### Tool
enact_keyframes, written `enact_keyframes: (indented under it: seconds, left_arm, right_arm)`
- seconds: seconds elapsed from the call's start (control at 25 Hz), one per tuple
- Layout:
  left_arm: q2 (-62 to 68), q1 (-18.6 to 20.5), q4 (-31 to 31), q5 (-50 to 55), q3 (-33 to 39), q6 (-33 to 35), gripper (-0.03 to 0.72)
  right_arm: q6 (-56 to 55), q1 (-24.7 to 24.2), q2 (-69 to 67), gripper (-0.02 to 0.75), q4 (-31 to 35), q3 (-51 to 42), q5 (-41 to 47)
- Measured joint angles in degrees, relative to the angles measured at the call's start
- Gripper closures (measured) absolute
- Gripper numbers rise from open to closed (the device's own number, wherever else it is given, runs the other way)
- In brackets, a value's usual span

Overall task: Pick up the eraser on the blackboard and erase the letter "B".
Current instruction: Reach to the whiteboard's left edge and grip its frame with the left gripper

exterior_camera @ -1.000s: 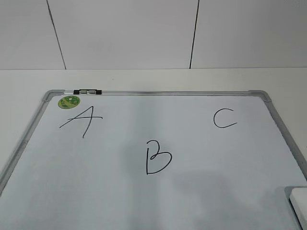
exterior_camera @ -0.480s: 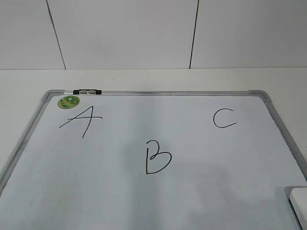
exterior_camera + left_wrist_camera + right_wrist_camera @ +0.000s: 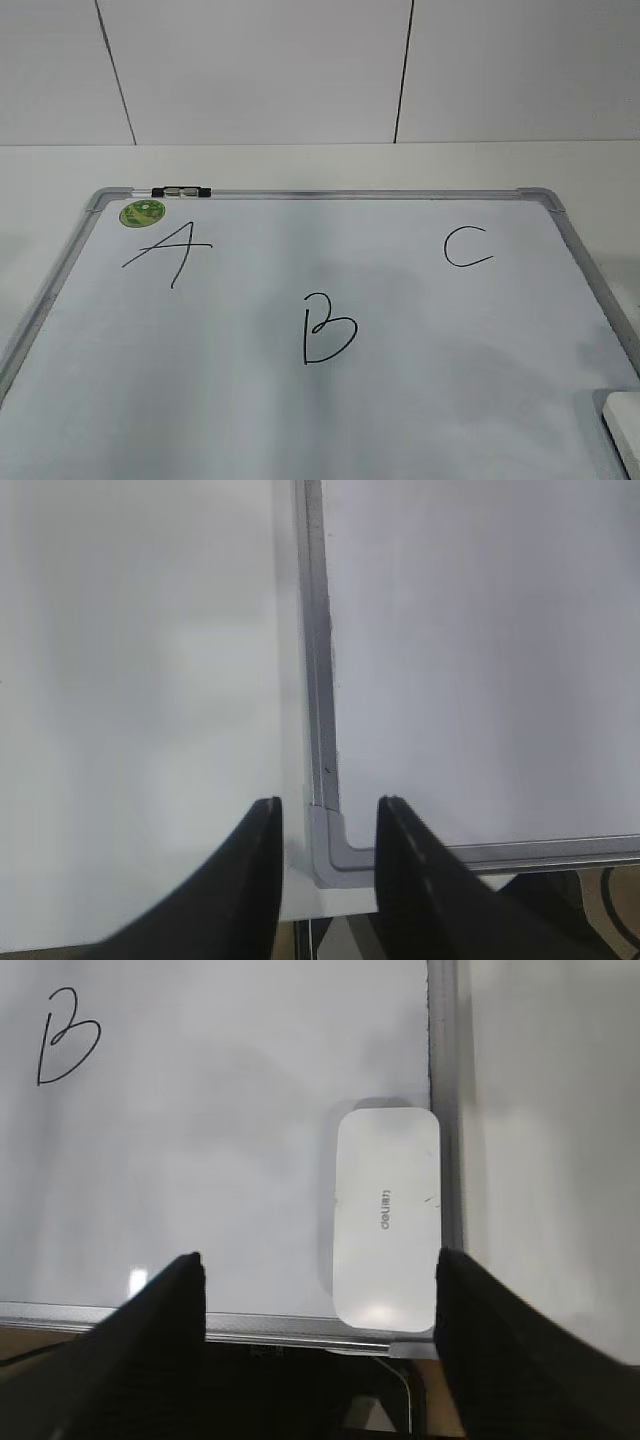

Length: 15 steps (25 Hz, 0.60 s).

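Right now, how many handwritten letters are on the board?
3. The A sits far left under the green sticker, the letter "B" mid-board, the C far right. The near strip of the blackboard is out of frame.

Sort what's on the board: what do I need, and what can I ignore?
Needed: eraser, letter B, board, right gripper open above the eraser.
Ignore: letter A, letter C, green sticker, clip.
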<state>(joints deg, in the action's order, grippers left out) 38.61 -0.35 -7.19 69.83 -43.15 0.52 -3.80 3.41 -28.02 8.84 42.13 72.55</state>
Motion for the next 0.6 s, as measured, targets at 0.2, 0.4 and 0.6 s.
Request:
enact_keyframes:
  seconds: [0.2, 0.4, 0.6]
  left_arm:
    - [9.4, -0.1, -1.5, 0.1, -3.8, 0.0, 0.448]
    - [22.4, -0.1, -1.9, -0.1, -7.1, 2.7, 0.448]
    - [34.7, -0.1, -2.0, -3.4, -12.1, 4.4, 0.448]
  right_arm:
    - [-0.1, 0.0, -5.3, 0.169, 1.0, 0.2, 0.0]
    - [-0.1, 0.0, -8.3, 0.169, 1.2, 0.2, -0.1]
    - [-0.1, 0.0, -9.4, 0.169, 1.4, 0.2, -0.2]
